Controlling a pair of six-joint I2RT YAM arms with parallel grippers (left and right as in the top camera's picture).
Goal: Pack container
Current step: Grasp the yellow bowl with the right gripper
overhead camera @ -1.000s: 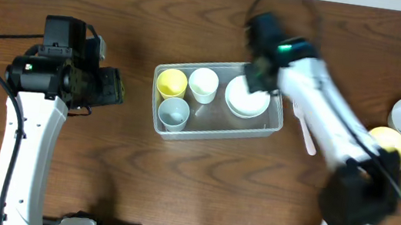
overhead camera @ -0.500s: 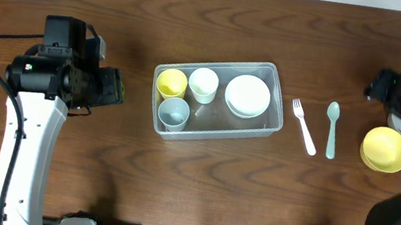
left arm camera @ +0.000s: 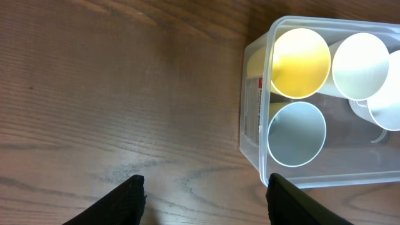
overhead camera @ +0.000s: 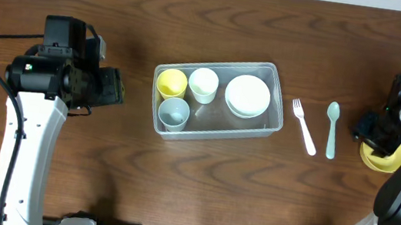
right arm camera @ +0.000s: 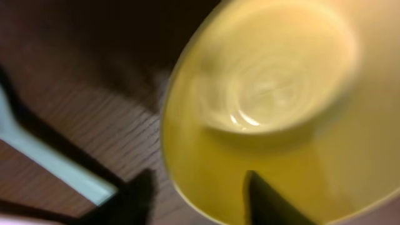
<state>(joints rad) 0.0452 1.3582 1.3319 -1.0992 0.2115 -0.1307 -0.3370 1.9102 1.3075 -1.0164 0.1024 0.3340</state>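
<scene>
The clear container (overhead camera: 273,124) sits mid-table and holds a yellow cup (overhead camera: 172,83), a white cup (overhead camera: 203,84), a grey-blue cup (overhead camera: 174,112) and stacked white bowls (overhead camera: 248,95). My left gripper (overhead camera: 113,88) is open and empty just left of it; its wrist view shows the container's corner (left arm camera: 255,164) and the cups (left arm camera: 300,62). My right gripper (overhead camera: 375,132) is at the far right, low over a yellow bowl (overhead camera: 388,160). In the right wrist view its open fingers (right arm camera: 197,181) straddle the bowl's (right arm camera: 281,81) rim, one inside, one outside.
A white fork (overhead camera: 303,126) and a pale green spoon (overhead camera: 332,130) lie between the container and the yellow bowl. The spoon's handle shows in the right wrist view (right arm camera: 50,162). A white bowl seen earlier at the far right is hidden by the right arm.
The right arm has swung from over the container to the far right and come down onto the yellow bowl. The left arm has not moved.
</scene>
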